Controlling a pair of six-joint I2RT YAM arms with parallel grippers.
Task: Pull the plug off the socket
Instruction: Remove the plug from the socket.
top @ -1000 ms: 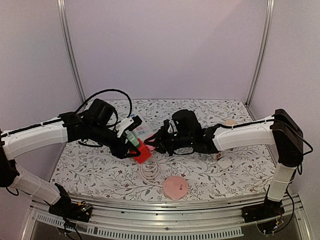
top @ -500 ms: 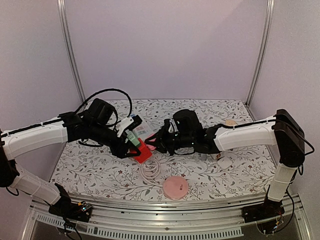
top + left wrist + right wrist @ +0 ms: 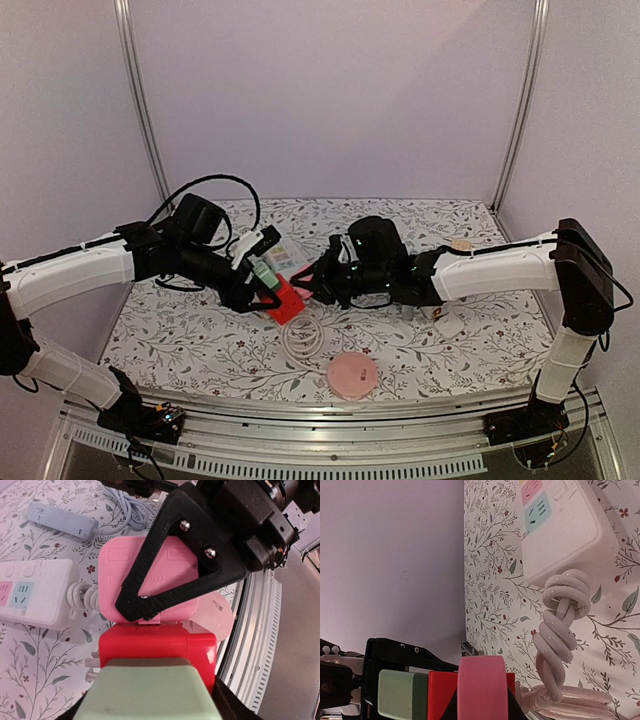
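Observation:
Both arms meet above the middle of the table. My left gripper (image 3: 268, 288) holds the green block joined to the red socket block (image 3: 287, 302). The pink plug (image 3: 150, 577) sits flush against the socket's far face. My right gripper (image 3: 318, 287) is shut on that plug, with a black triangular finger (image 3: 200, 535) laid across it. From the right wrist, the pink plug (image 3: 482, 687) stands in front of the red socket (image 3: 442, 695). No gap shows between plug and socket.
A white power strip (image 3: 287, 257) with a knotted cord (image 3: 562, 625) lies just behind the grippers. A light blue strip (image 3: 62, 520) lies further off. A coiled white cable (image 3: 300, 342) and a pink disc (image 3: 351, 374) lie in front. Small objects (image 3: 449, 325) lie at the right.
Both grippers, still on the joined plug, socket and green block, have barely moved. Neither grip has changed.

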